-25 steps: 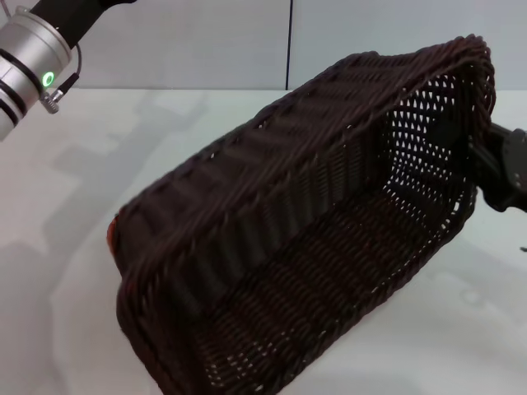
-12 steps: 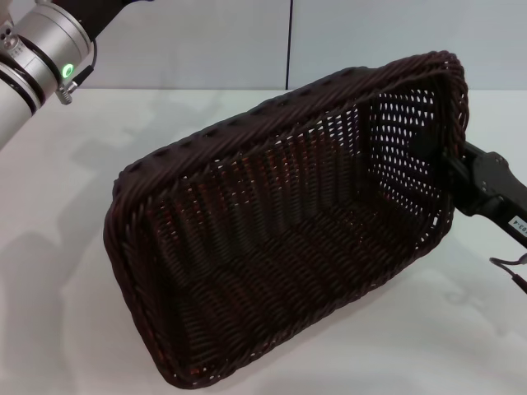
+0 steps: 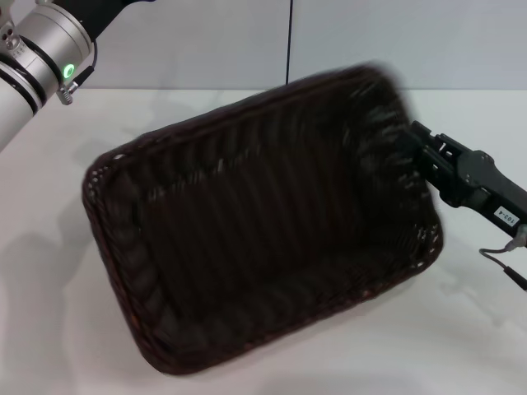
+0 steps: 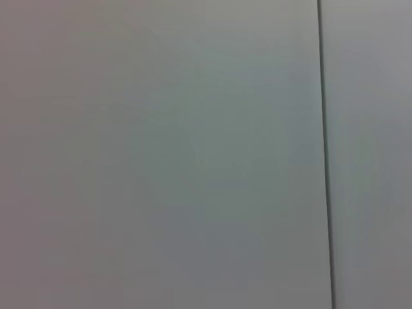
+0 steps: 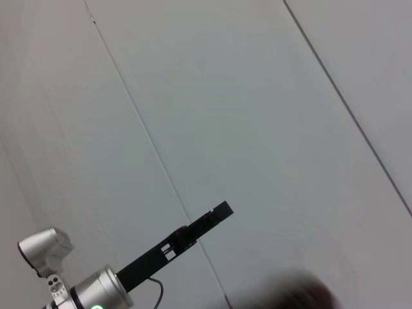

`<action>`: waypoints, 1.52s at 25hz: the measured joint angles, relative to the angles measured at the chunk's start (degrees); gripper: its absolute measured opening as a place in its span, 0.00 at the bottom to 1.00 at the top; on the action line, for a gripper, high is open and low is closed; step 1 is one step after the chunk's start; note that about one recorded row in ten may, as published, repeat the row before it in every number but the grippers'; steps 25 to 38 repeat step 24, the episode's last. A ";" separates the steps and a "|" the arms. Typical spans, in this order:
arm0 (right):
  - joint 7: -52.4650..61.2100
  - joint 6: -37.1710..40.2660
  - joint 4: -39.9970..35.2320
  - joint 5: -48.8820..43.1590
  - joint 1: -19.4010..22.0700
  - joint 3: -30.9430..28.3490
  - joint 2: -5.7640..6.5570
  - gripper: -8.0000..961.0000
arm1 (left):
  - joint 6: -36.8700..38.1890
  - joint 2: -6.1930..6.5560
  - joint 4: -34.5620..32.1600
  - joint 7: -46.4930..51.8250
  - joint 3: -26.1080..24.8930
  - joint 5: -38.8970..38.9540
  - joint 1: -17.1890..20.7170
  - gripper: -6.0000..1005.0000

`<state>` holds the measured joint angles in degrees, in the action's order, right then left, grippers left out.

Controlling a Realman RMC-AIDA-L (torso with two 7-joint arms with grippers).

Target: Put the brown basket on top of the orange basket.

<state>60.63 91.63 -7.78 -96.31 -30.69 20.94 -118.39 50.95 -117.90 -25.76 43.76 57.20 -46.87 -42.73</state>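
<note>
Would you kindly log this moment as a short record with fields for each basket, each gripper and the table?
brown basket: tilted over the table, open side toward the head camera, right end at the right gripper
orange basket: not visible, hidden if under the brown one
right gripper: at the basket's right end wall, fingers hidden
left gripper: seen from the right wrist, raised, away from the basket
table: white
</note>
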 joint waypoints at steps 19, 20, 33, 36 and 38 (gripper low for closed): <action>-11.52 -0.93 -8.71 17.15 4.61 -0.91 -0.04 0.59 | 2.82 -0.15 0.44 -0.66 -2.91 3.61 3.23 0.84; -11.52 -0.93 -8.71 17.15 4.61 -0.91 -0.04 0.59 | 4.54 -0.15 1.12 -1.81 -3.82 5.06 4.10 0.84; -26.65 -9.97 -7.08 32.68 3.34 -0.91 -0.11 0.59 | 11.41 -0.19 3.93 -5.72 -6.10 9.46 7.74 0.84; -26.65 -9.97 -7.08 32.68 3.34 -0.91 -0.11 0.59 | 11.41 -0.19 3.93 -5.72 -6.10 9.46 7.74 0.84; -26.65 -9.97 -7.08 32.68 3.34 -0.91 -0.11 0.59 | 11.41 -0.19 3.93 -5.72 -6.10 9.46 7.74 0.84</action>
